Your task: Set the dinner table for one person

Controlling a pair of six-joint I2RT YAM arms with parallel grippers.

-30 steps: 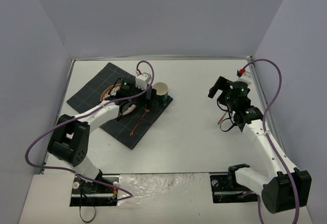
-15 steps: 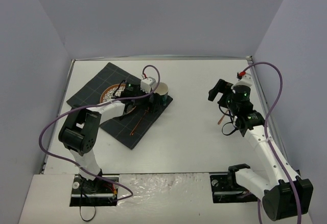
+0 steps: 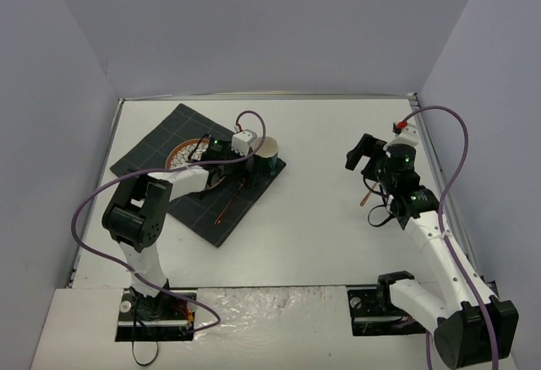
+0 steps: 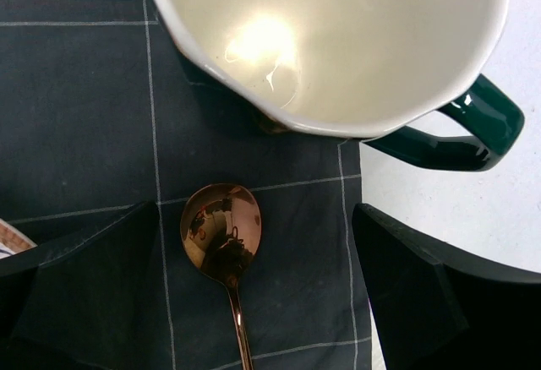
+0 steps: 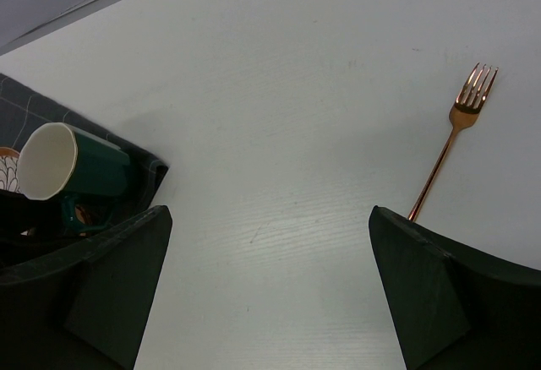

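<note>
The white dinner table (image 3: 313, 218) carries a dark checked mat (image 3: 148, 155) at the left. On the mat are a patterned plate (image 3: 182, 152), a green mug (image 3: 268, 152) with a cream inside, and a copper spoon (image 3: 228, 205). My left gripper (image 3: 241, 171) hovers open over the mat; the spoon's bowl (image 4: 221, 231) lies on the mat between its fingers, untouched, just short of the mug (image 4: 338, 40). A copper fork (image 3: 369, 191) lies on the bare table at the right. My right gripper (image 3: 365, 157) is open and empty above the table, with the fork (image 5: 448, 146) near its right finger.
The mug's handle (image 4: 461, 138) is over the mat, inside its right edge. Grey walls enclose the table on three sides. In the right wrist view the mug (image 5: 72, 171) and mat corner (image 5: 25, 104) sit far left.
My left arm has lowered its gripper toward the mat. The right arm has shifted only slightly. Both grippers stayed open.
</note>
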